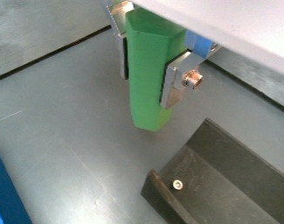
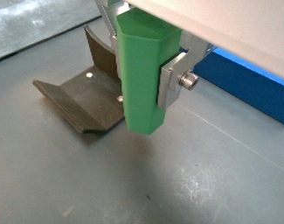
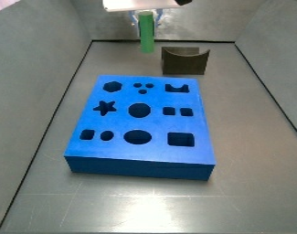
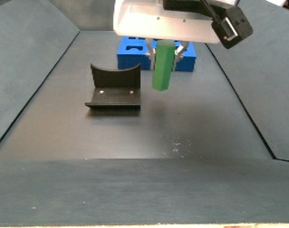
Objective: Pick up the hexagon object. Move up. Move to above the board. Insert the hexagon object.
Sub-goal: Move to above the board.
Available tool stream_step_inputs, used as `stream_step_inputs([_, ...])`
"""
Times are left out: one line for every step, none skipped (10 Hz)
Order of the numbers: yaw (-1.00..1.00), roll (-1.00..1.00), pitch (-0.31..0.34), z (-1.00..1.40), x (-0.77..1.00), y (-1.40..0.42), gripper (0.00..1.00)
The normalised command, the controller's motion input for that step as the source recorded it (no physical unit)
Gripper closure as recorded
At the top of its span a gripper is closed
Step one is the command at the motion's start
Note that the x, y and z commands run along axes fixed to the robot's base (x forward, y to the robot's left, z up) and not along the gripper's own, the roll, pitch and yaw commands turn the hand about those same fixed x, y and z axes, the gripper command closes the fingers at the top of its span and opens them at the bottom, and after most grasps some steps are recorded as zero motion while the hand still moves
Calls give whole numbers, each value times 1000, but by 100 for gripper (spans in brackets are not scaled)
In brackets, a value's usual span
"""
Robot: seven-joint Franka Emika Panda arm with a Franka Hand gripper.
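Note:
My gripper is shut on the hexagon object, a slim bright green peg held upright between the silver fingers. Both wrist views show the grip; in one the gripper holds the peg with its lower end free above the grey floor. In a side view the gripper and peg hang beyond the far end of the blue board, left of the fixture. In a side view the gripper holds the peg in front of the board.
The dark L-shaped fixture stands on the floor near the peg; it also shows in the other views. Grey tray walls rise on both sides. The board's edge shows in both wrist views.

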Motion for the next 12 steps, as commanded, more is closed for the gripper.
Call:
stream_step_inputs([-3, -23, 50, 1000, 48, 12, 100])
stream_step_inputs([-9, -19, 68, 1000, 38, 14, 100])
stream_step_inputs([-15, -16, 78, 1000, 31, 14, 100])
stream_step_inputs([-20, -14, 81, 1000, 25, 16, 100])
stream_step_inputs([-24, -10, 89, 1000, 17, 18, 100])
stream_step_inputs([-27, -8, 94, 1000, 11, 19, 100])
stream_step_inputs([-28, -9, 103, 1000, 5, 20, 100])
stream_step_inputs([-30, -11, 106, 1000, 1, 21, 100])
stream_step_inputs([-32, -13, 105, 1000, -4, 22, 100])
stream_step_inputs([-34, -13, 102, 1000, -8, 22, 100])
stream_step_inputs([-36, -16, 102, 1000, -13, 23, 100])
stream_step_inputs([-37, -21, 103, 1000, -17, 25, 100])
